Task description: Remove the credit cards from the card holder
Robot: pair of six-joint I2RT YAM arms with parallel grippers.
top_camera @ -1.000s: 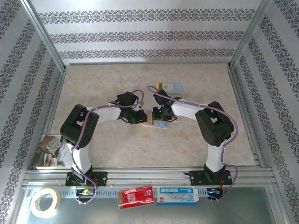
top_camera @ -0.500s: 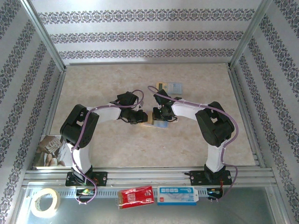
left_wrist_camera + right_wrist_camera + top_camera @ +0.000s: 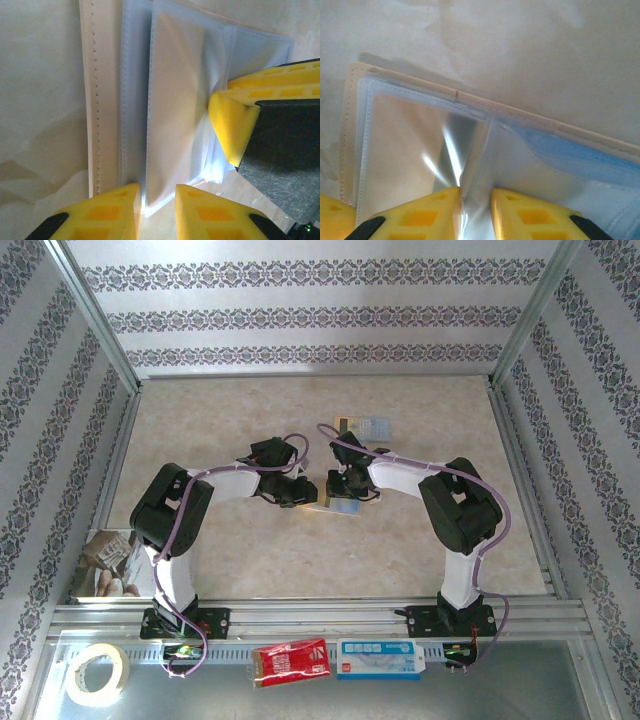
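Tan-and-pale-blue card holder (image 3: 336,506) lies open, centre of the top view, on the bench (image 3: 250,420) | right claw (image 3: 475,192) clenched on its clear inner sleeve (image 3: 470,160) | left claw (image 3: 156,192) straddles the holder's bottom edge; gripping or slack, can't tell

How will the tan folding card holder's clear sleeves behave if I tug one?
Probably floppy: the clear plastic sleeve of the tan folding card holder creases between the right fingers. Likely slippery, given its glare. The holder looks thin and light, so it may drag along unless pinned.

The left gripper (image 3: 300,493) and right gripper (image 3: 338,488) both reach the card holder (image 3: 336,506).
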